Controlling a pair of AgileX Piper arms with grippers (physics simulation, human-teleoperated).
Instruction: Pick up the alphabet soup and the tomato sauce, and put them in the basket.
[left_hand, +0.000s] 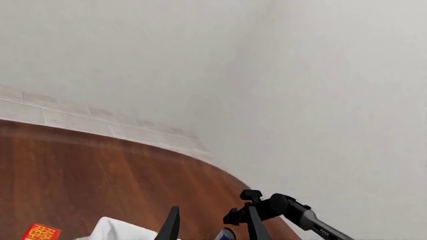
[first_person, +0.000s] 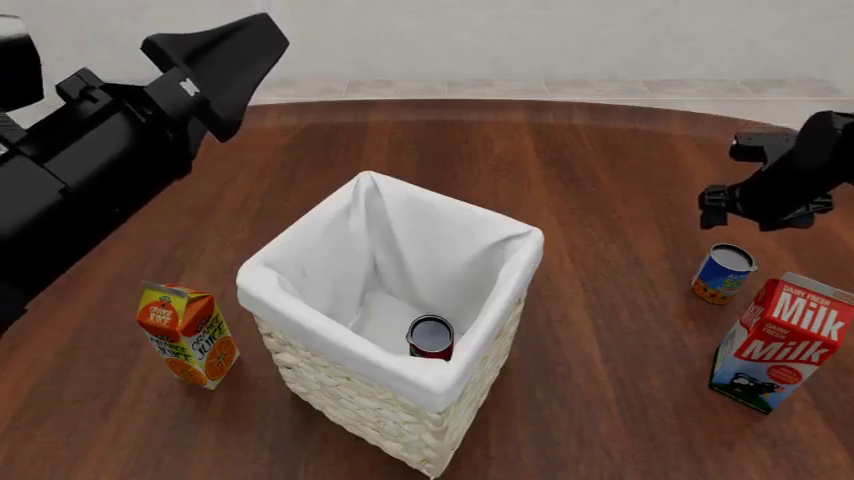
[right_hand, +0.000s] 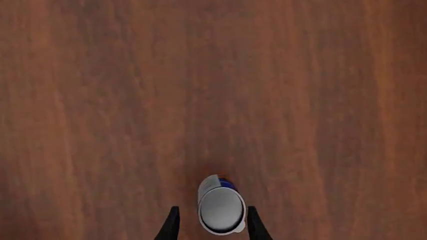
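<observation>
The soup stands upright on the bench, right of the basket, below the released fingers of the right claw. It is likely rigid, light and smooth-sided, so grip mid-wall. The milk stands just beside it. The sauce lies in the basket. The left claw hangs released, high; juice sits well clear

Front view high, looking down; right wrist view straight above alphabet soup, shared.
</observation>
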